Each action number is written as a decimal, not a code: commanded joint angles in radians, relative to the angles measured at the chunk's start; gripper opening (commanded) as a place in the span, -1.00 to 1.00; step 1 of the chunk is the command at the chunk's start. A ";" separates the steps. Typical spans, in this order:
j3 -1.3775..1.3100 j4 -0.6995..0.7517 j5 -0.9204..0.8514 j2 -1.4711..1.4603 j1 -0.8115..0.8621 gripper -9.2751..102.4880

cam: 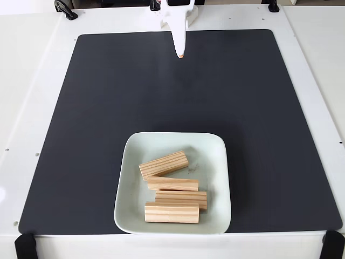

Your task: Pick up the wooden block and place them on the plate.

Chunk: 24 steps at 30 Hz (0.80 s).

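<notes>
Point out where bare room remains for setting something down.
The black mat is bare between the white gripper and the square mint-green plate, and on both sides of it. The plate is crowded: four grooved light-wood blocks fill its middle.

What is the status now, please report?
Gripper at mat's far edge, holding nothing, jaw state unclear. Four wooden blocks on the plate. Nothing in the way.

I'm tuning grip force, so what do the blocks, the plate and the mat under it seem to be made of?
Wooden blocks: light unfinished-looking wood, with lengthwise grain stripes. Plate: pale mint, smooth with a soft sheen, likely glazed ceramic or melamine; the look leaves it open. Mat: matte black, flat, probably rubber or foam.
</notes>
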 commanded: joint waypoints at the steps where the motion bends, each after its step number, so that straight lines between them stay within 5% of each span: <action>1: 0.000 0.005 -0.008 0.005 0.000 -0.84; 24: 0.000 0.005 -0.008 0.005 0.000 -0.84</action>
